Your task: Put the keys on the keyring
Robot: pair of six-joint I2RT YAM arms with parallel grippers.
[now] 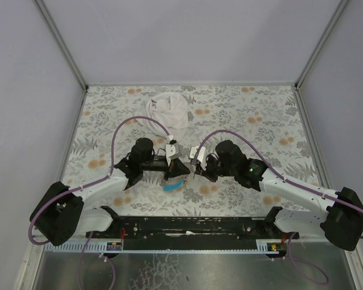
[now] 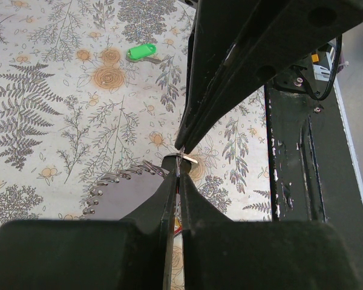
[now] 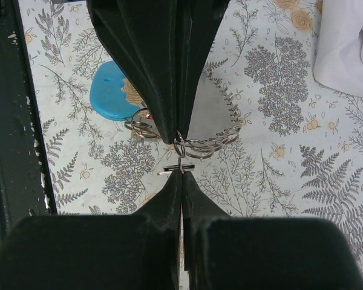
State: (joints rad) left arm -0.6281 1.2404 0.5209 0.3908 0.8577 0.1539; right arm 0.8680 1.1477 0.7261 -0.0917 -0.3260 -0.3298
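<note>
My left gripper (image 2: pixel 180 169) is shut. Red plastic of a key (image 2: pixel 176 225) shows deep between its jaws, and a small metal ring sticks out at its tips. My right gripper (image 3: pixel 181 172) is shut on a thin metal ring of the keyring (image 3: pixel 196 145), tip to tip with the left gripper (image 3: pixel 176 136). The keyring's grey strap (image 3: pixel 225 115) and light-blue piece (image 3: pixel 112 96) lie on the table under them. The green key (image 2: pixel 142 53) lies alone on the table. In the top view both grippers, left (image 1: pixel 179 170) and right (image 1: pixel 194 173), meet above the blue piece (image 1: pixel 174 185).
A crumpled white cloth (image 1: pixel 169 109) lies behind the grippers, also in the right wrist view (image 3: pixel 351 48). The black rail of the arm bases (image 1: pixel 187 226) runs along the near edge. The flower-patterned table (image 1: pixel 260 121) has walls at the back and sides.
</note>
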